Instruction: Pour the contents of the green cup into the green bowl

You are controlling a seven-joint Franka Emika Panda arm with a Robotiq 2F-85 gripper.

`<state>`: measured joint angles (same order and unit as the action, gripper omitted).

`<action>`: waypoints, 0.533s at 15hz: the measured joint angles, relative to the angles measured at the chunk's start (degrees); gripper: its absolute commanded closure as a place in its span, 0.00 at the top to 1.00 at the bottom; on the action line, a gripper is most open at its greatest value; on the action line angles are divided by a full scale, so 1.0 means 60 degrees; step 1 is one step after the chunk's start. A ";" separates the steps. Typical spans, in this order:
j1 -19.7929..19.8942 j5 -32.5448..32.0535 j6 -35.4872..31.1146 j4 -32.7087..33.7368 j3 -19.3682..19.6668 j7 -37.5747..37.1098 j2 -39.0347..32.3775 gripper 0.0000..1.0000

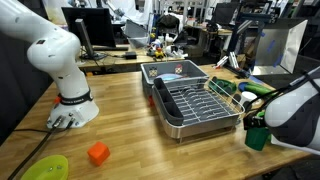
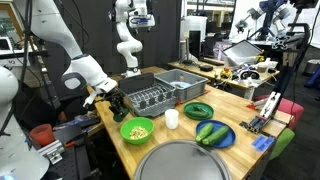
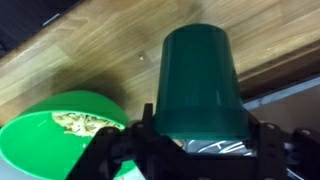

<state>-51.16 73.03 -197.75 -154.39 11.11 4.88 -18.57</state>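
Robotics lab: several white robot arms (image 2: 128, 40), monitors (image 1: 88, 25) in bkgd, cluttered workbenches (image 2: 245, 75) w/ gear.

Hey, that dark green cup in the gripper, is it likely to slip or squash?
Probably rigid: the green cup shows straight walls in the gripper. Its smooth, glossy plastic might slip under a loose grip. Likely light now, since pale bits lie in the green bowl.
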 measured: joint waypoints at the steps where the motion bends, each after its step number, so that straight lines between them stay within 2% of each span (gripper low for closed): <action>1: -0.0610 0.0242 0.0001 0.0084 0.0550 -0.0002 -0.0261 0.52; 3: -0.1365 0.0642 -0.0002 0.0281 0.1026 -0.0067 -0.0962 0.52; 6: -0.1949 0.1027 -0.0294 0.0670 0.1372 -0.0071 -0.1748 0.52; 8: -0.2063 0.1219 -0.0264 0.0871 0.1553 0.0054 -0.2053 0.52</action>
<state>-63.54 80.35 -199.33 -149.16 20.43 5.20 -30.89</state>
